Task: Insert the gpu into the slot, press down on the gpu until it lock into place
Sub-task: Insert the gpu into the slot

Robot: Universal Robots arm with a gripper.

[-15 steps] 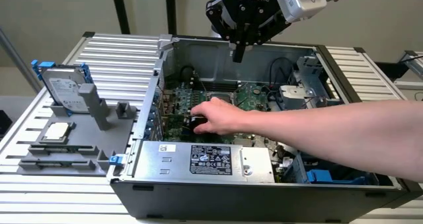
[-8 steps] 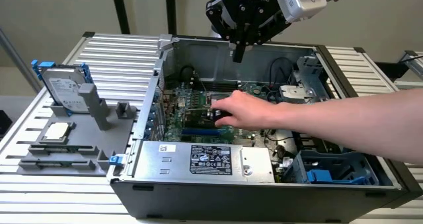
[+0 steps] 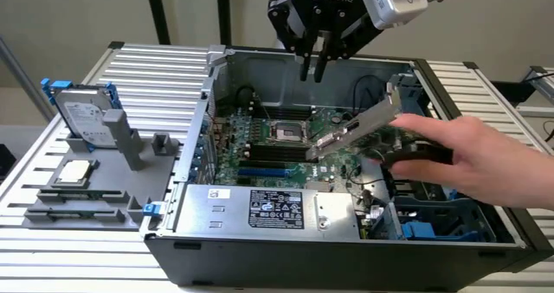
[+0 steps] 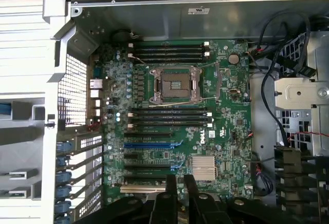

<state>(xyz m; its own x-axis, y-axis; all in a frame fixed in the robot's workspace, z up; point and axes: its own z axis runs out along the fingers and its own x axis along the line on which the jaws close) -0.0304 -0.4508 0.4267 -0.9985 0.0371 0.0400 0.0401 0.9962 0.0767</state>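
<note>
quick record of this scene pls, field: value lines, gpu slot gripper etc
gpu: tilted, held by a person's hand above the board, not in the slot
slot: blue, empty
gripper: closed, holding nothing, above the case, apart from the gpu
case: lid off, board exposed

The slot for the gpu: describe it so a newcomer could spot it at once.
Look inside the open computer case at the green motherboard. Among the long parallel connectors past the processor socket, the slot is the bright-blue strip; the strips right beside it are black.
</note>
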